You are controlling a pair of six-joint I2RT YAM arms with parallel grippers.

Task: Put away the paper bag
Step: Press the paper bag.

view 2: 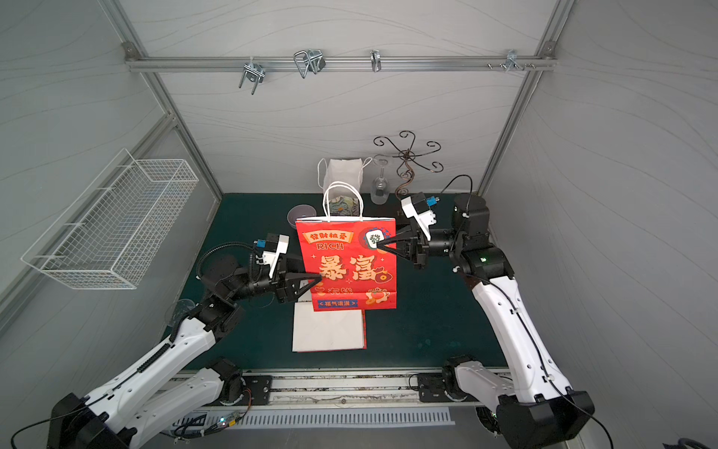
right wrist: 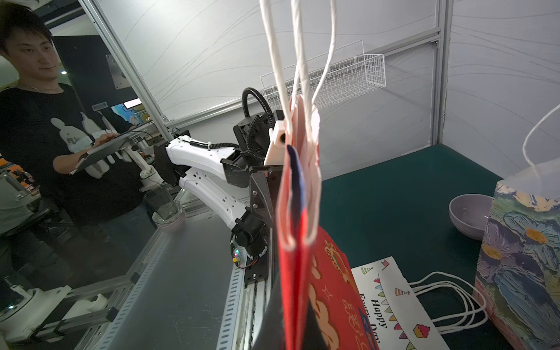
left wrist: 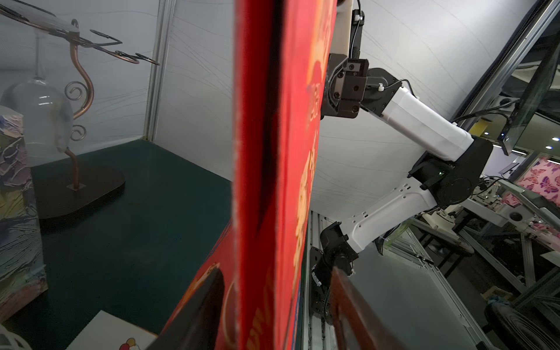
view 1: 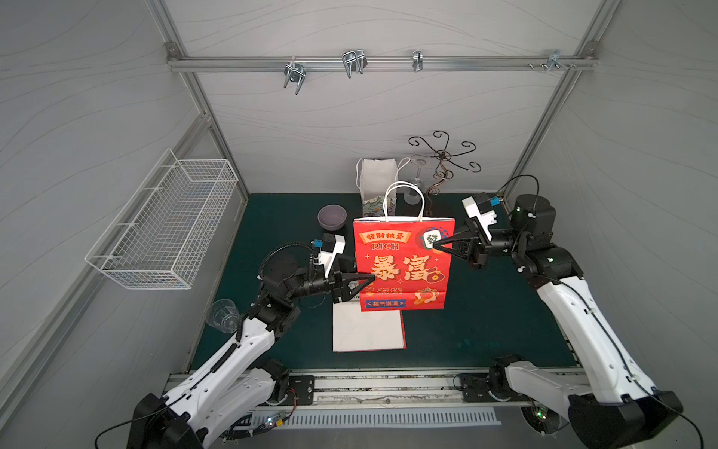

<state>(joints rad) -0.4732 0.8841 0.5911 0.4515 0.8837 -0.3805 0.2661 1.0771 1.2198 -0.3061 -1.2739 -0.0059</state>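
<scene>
Grey-panelled booth with a dark green floor mat

Pale wavy-grained wall panels sit in an aluminium frame; a rail across the back wall carries metal hooks. A white wire basket hangs on the side wall above the green mat.

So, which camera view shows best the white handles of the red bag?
A top view: the white handles arch whole above the red bag. The right wrist view shows only their lower cords, cut at the edge. The left wrist view shows none.
</scene>
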